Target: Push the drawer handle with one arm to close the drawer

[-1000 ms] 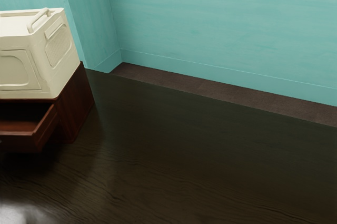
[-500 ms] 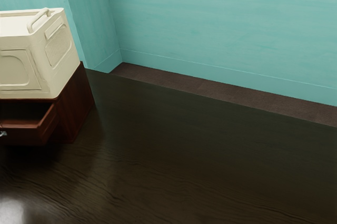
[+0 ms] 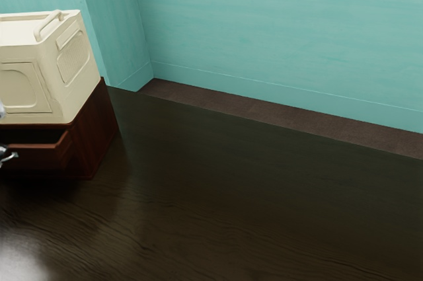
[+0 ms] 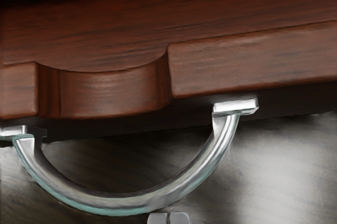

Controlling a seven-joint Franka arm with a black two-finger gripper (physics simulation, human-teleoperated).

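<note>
A pale sliver of the gripper (image 3: pixel 1 112) shows at the exterior view's left edge, above the drawer handle (image 3: pixel 10 157). The reddish-brown drawer (image 3: pixel 41 156) stands partly open under the cream box. In the wrist view the curved metal handle (image 4: pixel 124 204) arcs out from the drawer front (image 4: pixel 253 63), which has a scooped notch in its top edge. The two grey tips of the gripper (image 4: pixel 168 217) stand together beside the outer curve of the handle, with nothing held between them. Whether they touch the handle cannot be told.
The cream box (image 3: pixel 69 56) with a top handle rests on the brown cabinet (image 3: pixel 98 132). Dark, glossy wood (image 3: pixel 231 208) spreads around the cabinet's base. Behind are a turquoise wall (image 3: pixel 277 30) and a brown strip along its foot.
The drawer has slid further into the cabinet, and its handle has come into the exterior view with it. A sliver of my gripper has appeared at that view's left edge.
</note>
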